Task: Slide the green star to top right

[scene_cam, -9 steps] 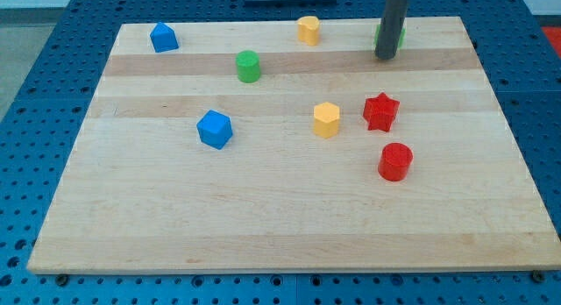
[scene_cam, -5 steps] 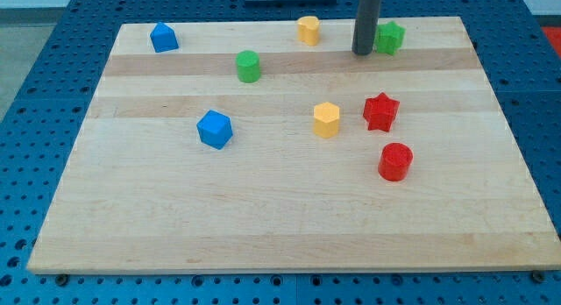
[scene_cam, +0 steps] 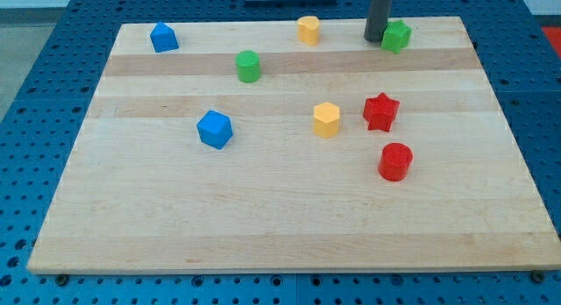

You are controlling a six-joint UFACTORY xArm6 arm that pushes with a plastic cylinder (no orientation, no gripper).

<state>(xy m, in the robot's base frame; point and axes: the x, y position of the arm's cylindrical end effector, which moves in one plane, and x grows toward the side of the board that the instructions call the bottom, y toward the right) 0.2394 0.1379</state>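
The green star (scene_cam: 396,36) lies near the top right of the wooden board (scene_cam: 280,209), a short way in from the board's top edge. My tip (scene_cam: 375,39) stands right at the star's left side, touching it or nearly so. The dark rod rises from there out of the view's top.
A green cylinder (scene_cam: 249,66) sits at the upper middle-left. A yellow block (scene_cam: 308,30) is left of my tip near the top edge. A blue block (scene_cam: 163,37) is at top left, a blue cube (scene_cam: 215,129) mid-left. A yellow hexagon (scene_cam: 326,119), red star (scene_cam: 381,111) and red cylinder (scene_cam: 395,161) sit right of centre.
My tip moved from in front of the green star to its left, then up towards the top edge and against its left side. The star has shifted slightly to the right.
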